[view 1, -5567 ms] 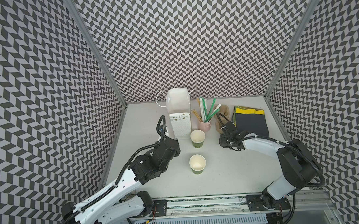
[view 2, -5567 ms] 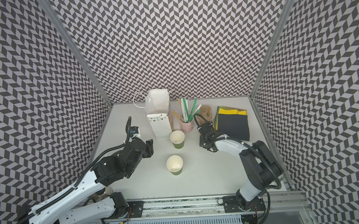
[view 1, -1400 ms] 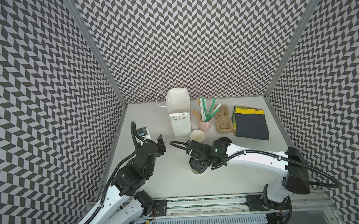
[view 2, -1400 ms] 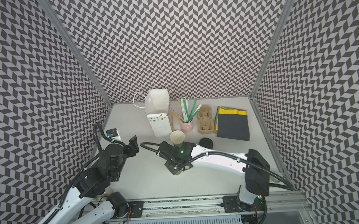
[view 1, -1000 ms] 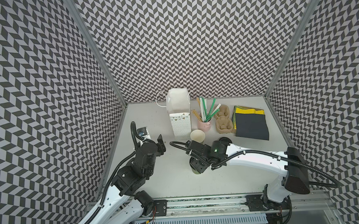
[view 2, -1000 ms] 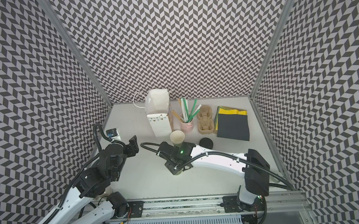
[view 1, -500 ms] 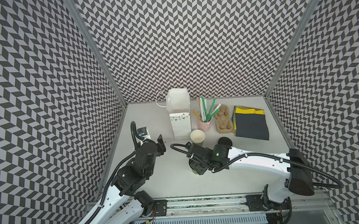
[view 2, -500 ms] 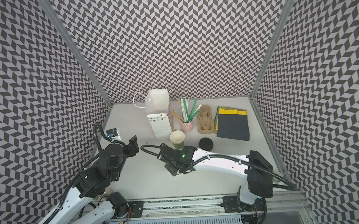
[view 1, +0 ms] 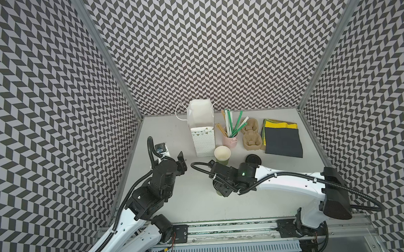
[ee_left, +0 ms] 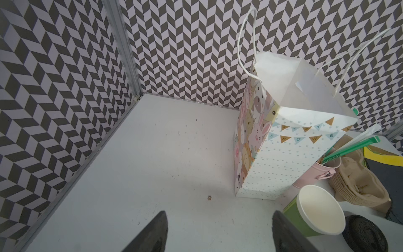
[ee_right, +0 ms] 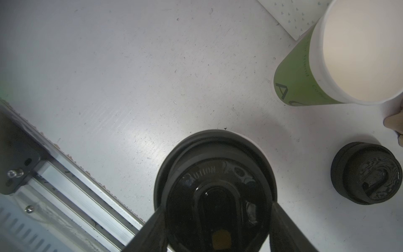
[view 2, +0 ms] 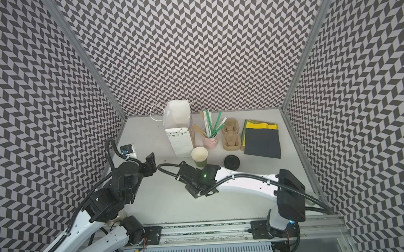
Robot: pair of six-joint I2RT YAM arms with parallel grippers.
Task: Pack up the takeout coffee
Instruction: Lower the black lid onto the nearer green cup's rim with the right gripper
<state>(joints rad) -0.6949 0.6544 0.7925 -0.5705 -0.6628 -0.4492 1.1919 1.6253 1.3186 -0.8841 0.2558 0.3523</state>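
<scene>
The takeout coffee (view 1: 220, 193) stands at the table's front middle, almost hidden in both top views under my right gripper (view 1: 223, 188); only a strip of its green side shows. In the right wrist view a round black lid (ee_right: 214, 174) fills the space between the jaws, and my right gripper (ee_right: 217, 209) is shut on its sides from above. My left gripper (ee_left: 219, 227) hangs open over bare table to the left, with nothing between its fingers (ee_left: 157, 229).
A second green cup (view 1: 222, 154) stands open behind the gripper, with a spare black lid (view 1: 253, 159) to its right. Along the back stand a white paper bag (view 1: 202, 136), a pink cup of straws (view 1: 230, 139), cardboard carriers (view 1: 251, 138) and dark napkins (view 1: 282, 141).
My right gripper has shifted slightly toward the front with the lid, so more of the open cup behind it shows. The left arm has not moved.
</scene>
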